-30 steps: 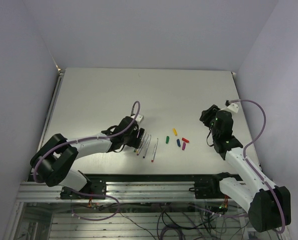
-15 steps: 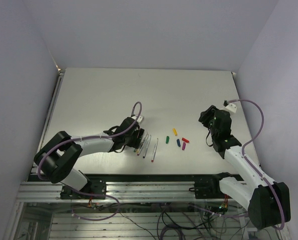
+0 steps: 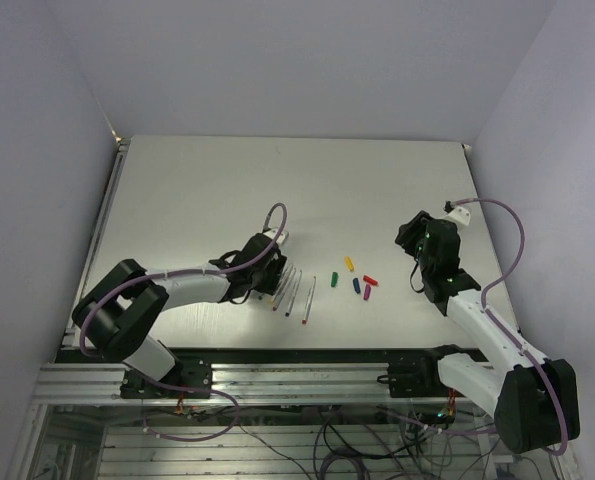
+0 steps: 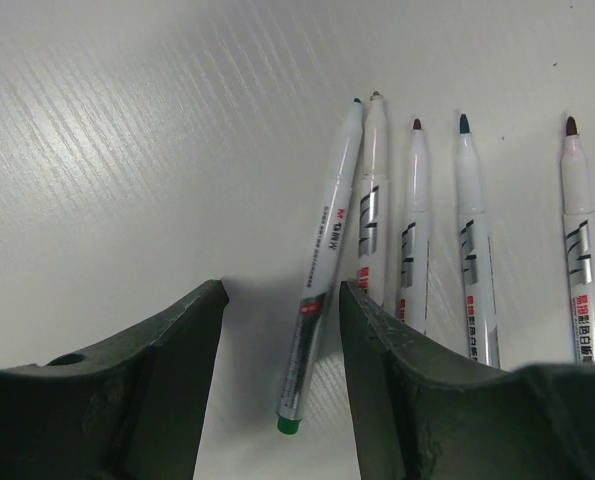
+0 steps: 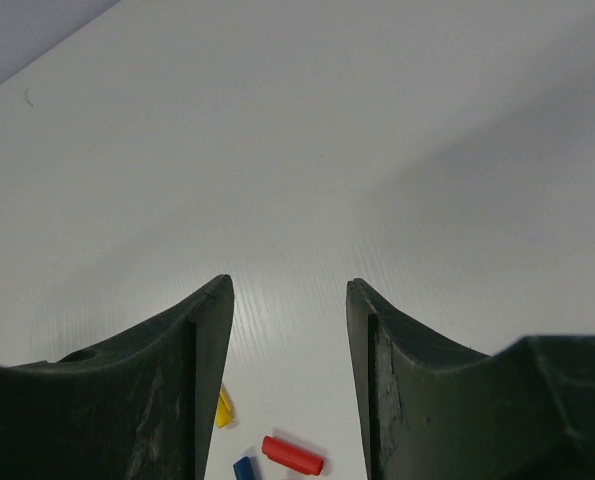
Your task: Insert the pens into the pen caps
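Here the left gripper (image 4: 280, 300) stands open astride the green-ended pen (image 4: 327, 250), leftmost of its row by the near edge of the desk (image 3: 197, 190). Its length runs nearly straight ahead, seemingly untouched.

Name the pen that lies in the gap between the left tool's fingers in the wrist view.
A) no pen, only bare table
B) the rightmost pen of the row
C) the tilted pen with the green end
C: the tilted pen with the green end lies between the open fingers of the left tool, while the other pens lie off to its right.
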Robot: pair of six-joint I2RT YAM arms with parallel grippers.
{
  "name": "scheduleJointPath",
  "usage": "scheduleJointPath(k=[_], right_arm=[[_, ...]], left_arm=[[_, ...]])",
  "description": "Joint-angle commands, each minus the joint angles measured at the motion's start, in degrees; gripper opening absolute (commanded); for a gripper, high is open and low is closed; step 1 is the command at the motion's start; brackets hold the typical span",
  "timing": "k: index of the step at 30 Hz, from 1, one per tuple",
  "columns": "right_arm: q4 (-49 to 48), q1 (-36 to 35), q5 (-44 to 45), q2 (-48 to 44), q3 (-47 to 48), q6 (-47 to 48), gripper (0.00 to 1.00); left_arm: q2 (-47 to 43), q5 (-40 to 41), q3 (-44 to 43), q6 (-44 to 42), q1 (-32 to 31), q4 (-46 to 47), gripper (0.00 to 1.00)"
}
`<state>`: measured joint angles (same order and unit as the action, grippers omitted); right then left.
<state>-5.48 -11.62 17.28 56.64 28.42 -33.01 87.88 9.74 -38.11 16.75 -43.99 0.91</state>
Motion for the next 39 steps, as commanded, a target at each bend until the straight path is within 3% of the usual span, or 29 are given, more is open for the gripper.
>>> scheduleJointPath(k=[1,13,15,17,18,25,29,39], right_arm=[[-0.4,0.1,0.0,0.1,-0.1,-0.4,0.50],[-0.3,0.0,0.4,-0.2,-0.4,-0.6,0.53],[-0.2,0.1,0.7,-0.4,-0.5,-0.5,0.53],[-0.1,0.1,1.0,-0.5,-0.6,-0.5,0.53],[0.0,0.0,1.2,-0.6,-0.6,-0.4,0.53],[0.4,0.0,1.0,-1.4,-0.8,0.3,0.54],[0.4,0.0,-1.6,-0.4,-0.6,1.6,0.51],[1.9,-4.4,-4.1,2.5,0.2,4.1,0.30]], left_arm=[[0.5,-1.3,-0.7,-0.2,-0.7,-3.3,0.61],[5.2,1.8,-8.7,3.2,-1.8,-16.0,0.59],[6.0,3.1,-9.9,4.1,-2.4,-17.8,0.48],[6.5,4.1,-10.8,5.4,-2.5,-19.1,0.15],[6.7,4.2,-10.9,5.7,-2.5,-19.4,0.12],[8.5,3.1,-11.2,6.8,-2.5,-20.2,0.18],[9.5,3.0,-10.6,7.1,-2.5,-19.1,0.08],[4.4,4.4,-10.6,5.4,-2.5,-14.3,0.07]])
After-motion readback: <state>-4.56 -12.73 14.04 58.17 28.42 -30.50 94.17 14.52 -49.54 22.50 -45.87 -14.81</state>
